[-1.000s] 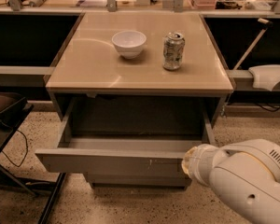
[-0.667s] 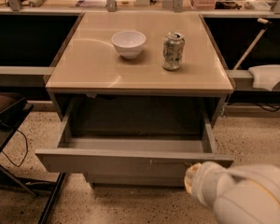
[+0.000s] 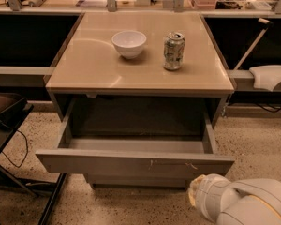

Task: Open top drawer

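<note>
Camera view: top drawer [image 3: 136, 163] is seen pulled out, lying just up-left of the gripper [image 3: 195, 197]; grip state cannot be told.

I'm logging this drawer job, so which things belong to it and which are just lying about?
For the job: top drawer, pulled out; hand, lower right, below the drawer's front.
Lying about: bowl and can, both standing on the tabletop.
</note>
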You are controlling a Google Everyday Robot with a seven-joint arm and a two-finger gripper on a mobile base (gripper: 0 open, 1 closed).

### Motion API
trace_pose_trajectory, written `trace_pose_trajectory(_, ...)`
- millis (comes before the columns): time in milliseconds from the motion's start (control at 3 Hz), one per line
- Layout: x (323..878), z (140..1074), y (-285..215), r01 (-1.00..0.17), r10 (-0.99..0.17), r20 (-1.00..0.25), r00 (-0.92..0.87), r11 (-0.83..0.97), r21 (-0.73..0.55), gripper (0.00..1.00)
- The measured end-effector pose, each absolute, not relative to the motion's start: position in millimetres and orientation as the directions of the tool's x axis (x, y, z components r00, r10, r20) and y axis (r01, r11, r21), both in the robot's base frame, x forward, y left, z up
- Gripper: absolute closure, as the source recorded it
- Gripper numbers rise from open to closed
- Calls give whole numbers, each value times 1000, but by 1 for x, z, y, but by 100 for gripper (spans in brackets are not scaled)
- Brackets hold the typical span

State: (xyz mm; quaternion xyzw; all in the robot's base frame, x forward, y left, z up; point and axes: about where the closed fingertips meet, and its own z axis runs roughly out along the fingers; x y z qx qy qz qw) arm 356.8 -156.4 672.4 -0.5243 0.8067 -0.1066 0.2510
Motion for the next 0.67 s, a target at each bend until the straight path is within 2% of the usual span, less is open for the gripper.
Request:
trace_pose_trajectory(333, 357, 672, -156, -792, -899, -293, -324, 427, -435, 12)
trace_pose_trajectory(667, 357, 672, -156, -792, -899, -294, -324, 428, -435, 0)
